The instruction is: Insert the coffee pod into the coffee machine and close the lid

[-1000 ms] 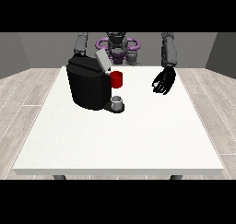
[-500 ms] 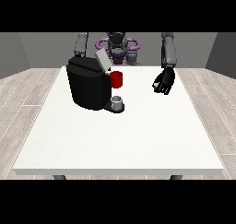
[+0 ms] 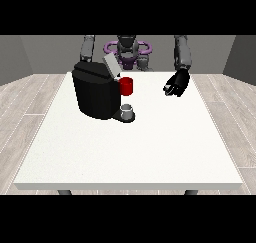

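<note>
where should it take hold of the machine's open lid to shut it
Probably the lid's raised upper edge, coming from above: it stands tilted up on the coffee machine, with its lower end beside the red thing at the machine.

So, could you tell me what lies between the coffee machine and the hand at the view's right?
In the front view, only bare table separates the coffee machine from that hand.

A large white table [image 3: 130, 152] fills the middle. Pale wood-plank floor [image 3: 25, 112] spreads at nine and three o'clock. Plain grey walls [image 3: 30, 54] rise toward twelve, evenly lit.
</note>
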